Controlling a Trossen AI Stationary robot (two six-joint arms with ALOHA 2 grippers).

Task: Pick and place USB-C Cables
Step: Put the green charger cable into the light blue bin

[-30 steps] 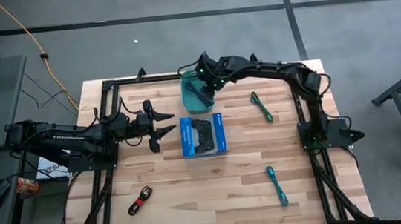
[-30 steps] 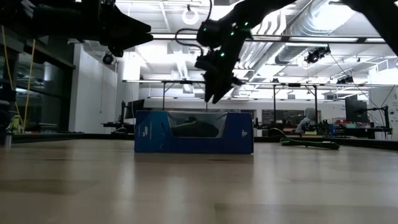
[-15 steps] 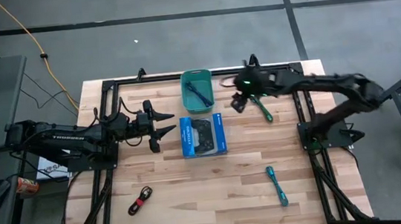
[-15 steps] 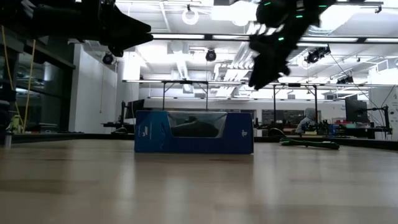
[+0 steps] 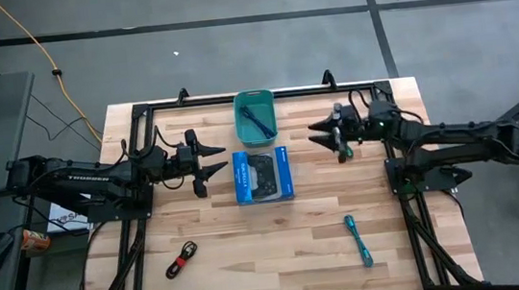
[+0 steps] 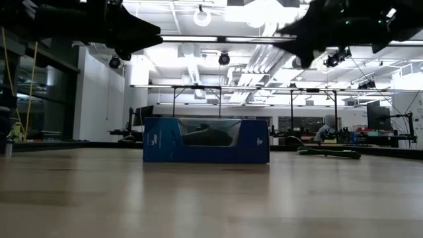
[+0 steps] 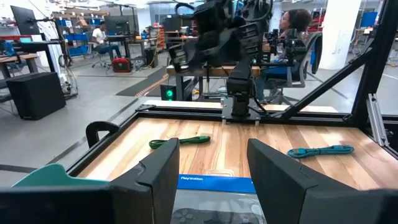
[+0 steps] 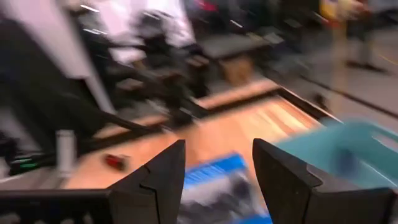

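The dark blue cable lies inside the teal bin. On the table's right part lies the green cable, also in the low view and the left wrist view. Nearer the near edge lie the teal cable and, to the left, the black cable with the red band. My right gripper is open, raised above the table, pointing left just left of the green cable. My left gripper waits open, raised left of the blue box.
The blue controller box lies at the table's middle, just on the near side of the bin, between the two grippers. A black frame runs along the far and side edges. Bare wood shows on the near half, between the two cables there.
My right gripper has left the place above the teal bin and drawn back toward the table's right edge, rising and tipping from pointing down to nearly level, and now stands beside the green cable. The dark blue cable has stayed in the bin.
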